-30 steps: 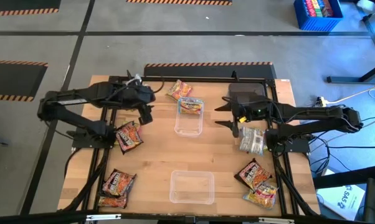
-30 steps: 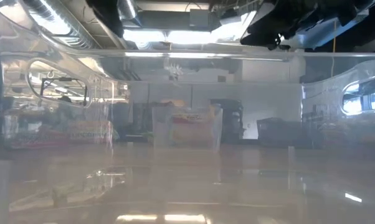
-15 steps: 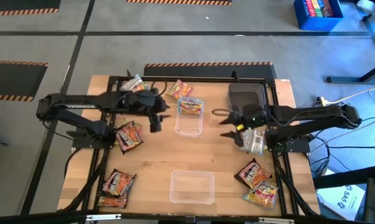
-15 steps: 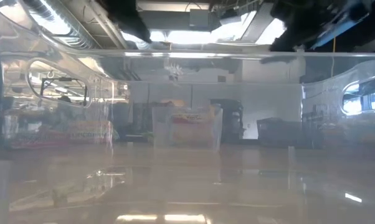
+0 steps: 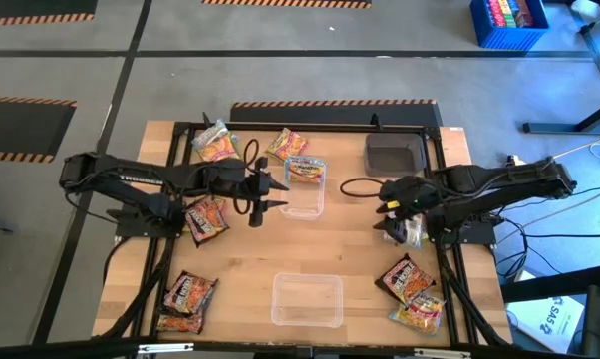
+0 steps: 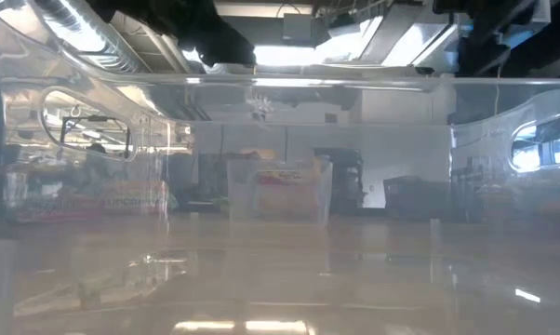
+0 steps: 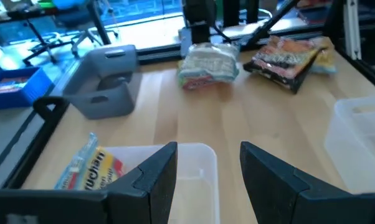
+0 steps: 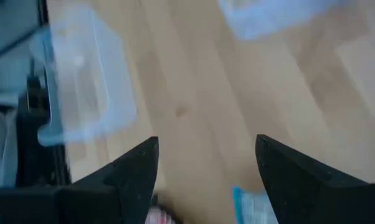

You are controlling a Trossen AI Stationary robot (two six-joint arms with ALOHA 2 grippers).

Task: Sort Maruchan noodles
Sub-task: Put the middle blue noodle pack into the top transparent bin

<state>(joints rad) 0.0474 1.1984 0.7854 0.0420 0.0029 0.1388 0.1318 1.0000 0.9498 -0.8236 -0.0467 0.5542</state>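
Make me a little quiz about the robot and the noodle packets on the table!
1. True or false: the clear tub at the far middle of the table holds one noodle packet.
2. Is the other clear tub, at the near edge, A) full or B) empty?
3. Which gripper hovers by the pale packet?

Key: 1 true. 2 B. 3 the right gripper, open; the left gripper, also open, is beside the far tub.

About eleven noodle packets (image 5: 206, 216), two clear tubs (image 5: 307, 301), one grey tray (image 5: 395, 153).
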